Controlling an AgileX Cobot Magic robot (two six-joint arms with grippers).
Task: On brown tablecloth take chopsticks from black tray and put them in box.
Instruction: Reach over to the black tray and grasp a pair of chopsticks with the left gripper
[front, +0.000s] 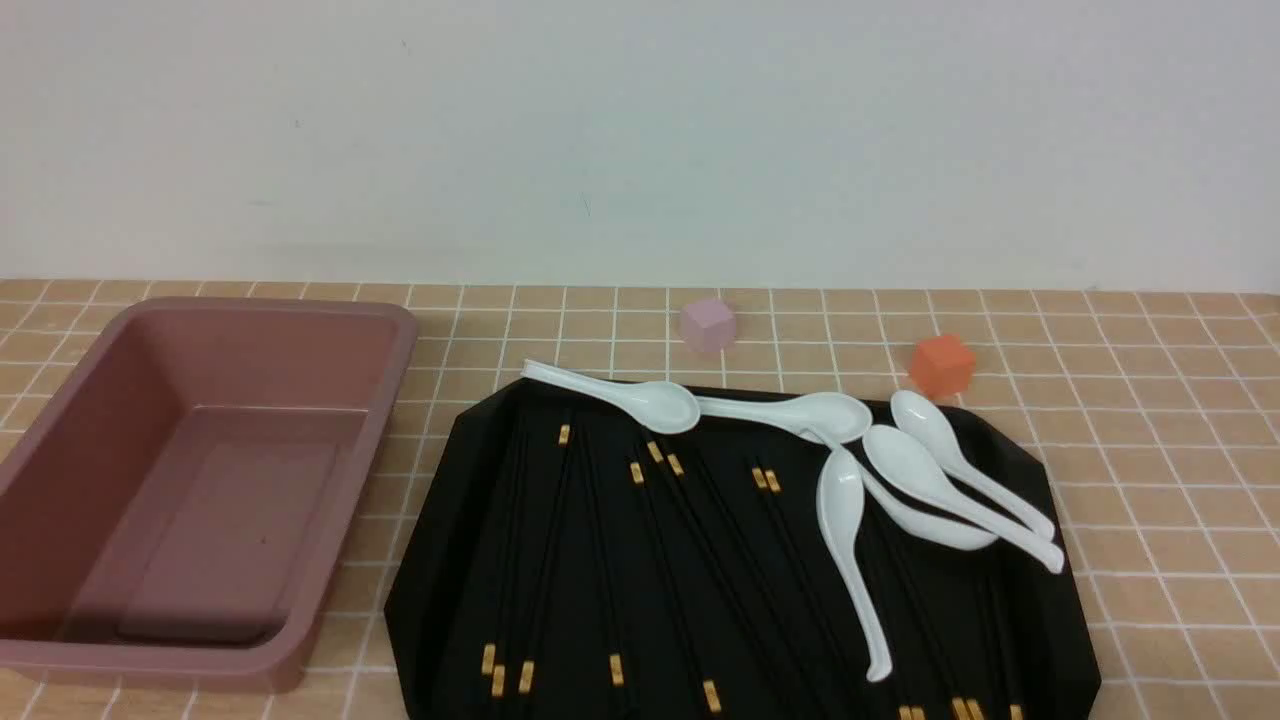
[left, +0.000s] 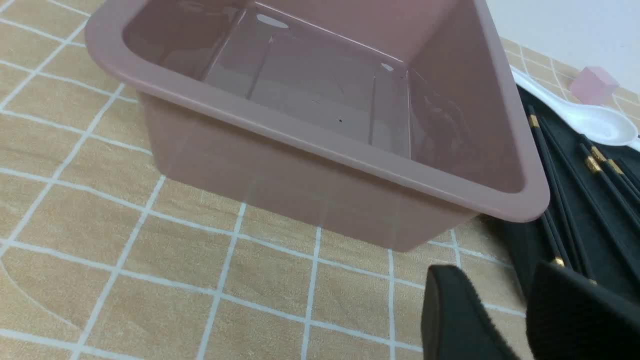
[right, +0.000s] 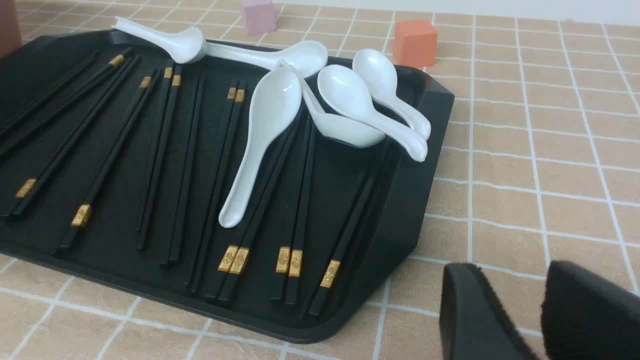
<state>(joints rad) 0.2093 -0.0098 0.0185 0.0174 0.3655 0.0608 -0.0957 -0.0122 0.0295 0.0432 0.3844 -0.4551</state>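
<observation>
The brown tablecloth (front: 1150, 450) covers the table. The black tray (front: 440, 560) lies in the middle, with many black chopsticks (front: 617, 670) with gold bands spread across it. The dusty-pink box (front: 90, 440) stands to its left with nothing visible in it. Neither gripper shows in the front view. In the left wrist view my left gripper (left: 500, 280) is open over the cloth, near the box's corner (left: 320, 145) and the tray's edge, beside chopsticks (left: 595, 164). In the right wrist view my right gripper (right: 512, 280) is open over bare cloth, off the tray's (right: 415, 200) near right corner, apart from the chopsticks (right: 235, 257).
Several white soup spoons (front: 845, 540) lie on the tray's far and right part, some over chopsticks. A pink cube (front: 707, 325) and an orange cube (front: 941, 365) sit on the cloth behind the tray. A white wall closes the back.
</observation>
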